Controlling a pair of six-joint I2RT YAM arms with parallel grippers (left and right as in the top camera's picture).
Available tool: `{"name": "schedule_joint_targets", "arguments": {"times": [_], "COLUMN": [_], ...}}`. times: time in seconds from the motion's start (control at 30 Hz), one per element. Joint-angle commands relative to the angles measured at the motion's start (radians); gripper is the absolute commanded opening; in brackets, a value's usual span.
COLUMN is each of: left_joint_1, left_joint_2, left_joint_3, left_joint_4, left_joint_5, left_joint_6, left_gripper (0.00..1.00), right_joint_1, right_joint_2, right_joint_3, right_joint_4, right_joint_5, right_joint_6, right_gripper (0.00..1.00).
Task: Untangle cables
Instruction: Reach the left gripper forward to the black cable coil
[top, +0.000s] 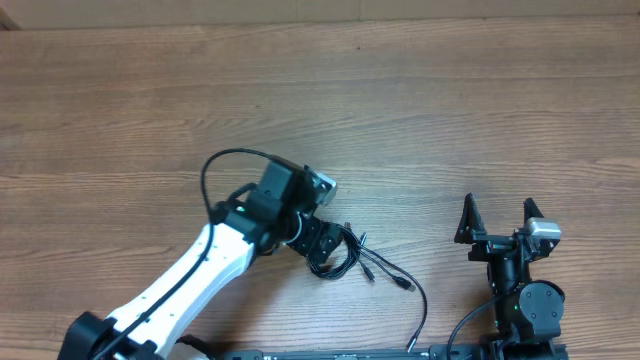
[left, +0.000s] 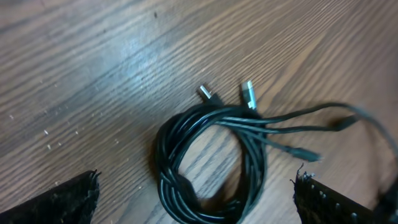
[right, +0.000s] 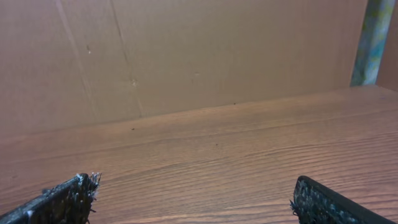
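The cables (left: 208, 162) lie on the wooden table as a coiled black bundle, with small plug ends (left: 249, 94) fanning out above and to the right in the left wrist view. Overhead, the cables (top: 352, 257) sit just right of the left arm's wrist. My left gripper (left: 196, 202) hangs open directly over the coil, its fingertips (left: 74, 196) wide on either side and not touching it. My right gripper (top: 497, 215) stands open at the right near the table's front, with nothing between its fingers; in its own view the right gripper (right: 193, 196) faces bare wood.
A thicker black wire (top: 225, 165) loops over the left arm. One cable tail (top: 420, 310) runs toward the front edge. A cardboard wall (right: 186, 56) stands behind the table.
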Motion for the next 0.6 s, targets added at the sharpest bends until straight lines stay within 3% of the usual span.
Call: {"name": "schedule_joint_targets", "arguments": {"times": [0.0,0.17,0.4,0.57], "left_joint_1": [-0.053,-0.124,-0.143,-0.143], "left_joint_2": [0.030,0.105,0.196,0.196], "left_joint_3": [0.020,0.019,0.019,0.019], "left_joint_4": [0.004,0.036,0.141,0.182], "left_joint_5": [-0.238,-0.284,-0.288,-0.414], "left_joint_6": [-0.027,-0.051,-0.146,-0.146], "left_gripper": [0.96,0.85,0.56,0.20], "right_joint_1": [0.005,0.005,0.005,0.005], "right_joint_2": [-0.007,-0.007,-0.007,-0.007], "right_joint_3": [-0.010,-0.010,-0.010,-0.010], "right_joint_4": [0.005,0.005,0.005,0.005], "right_joint_5": [-0.004,-0.004,-0.004,-0.004], "right_joint_6": [-0.004,-0.004,-0.004,-0.004], "right_gripper": [1.00,1.00,1.00,1.00]}}
